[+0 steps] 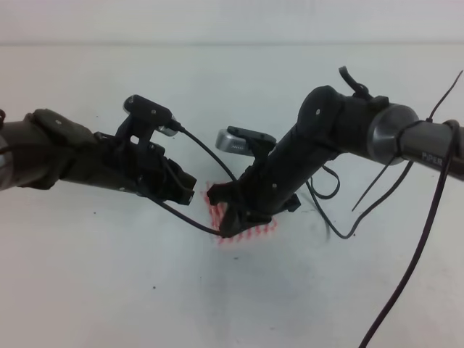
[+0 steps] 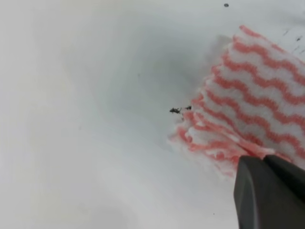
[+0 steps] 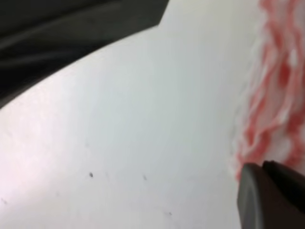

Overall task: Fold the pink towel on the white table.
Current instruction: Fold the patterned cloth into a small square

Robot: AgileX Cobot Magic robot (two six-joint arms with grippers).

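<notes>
1. Both grippers meet low over the pink towel (image 1: 250, 230) near the middle of the white table (image 1: 109, 290). The right gripper (image 1: 230, 226) covers most of the cloth; the left gripper (image 1: 190, 194) sits just beside it at about ten o'clock.
2. I cannot tell whether either tool is spread or pinching cloth. Each wrist view shows only one dark finger (image 2: 267, 195) at five o'clock of the frame, against or over the towel's edge.
3. In the left wrist view, the towel (image 2: 257, 95) lies at two o'clock with stacked, ruffled layers, so it looks already doubled over.
4. Judging by this crowding, the arms stay low and close in order to press or set a fold.
</notes>
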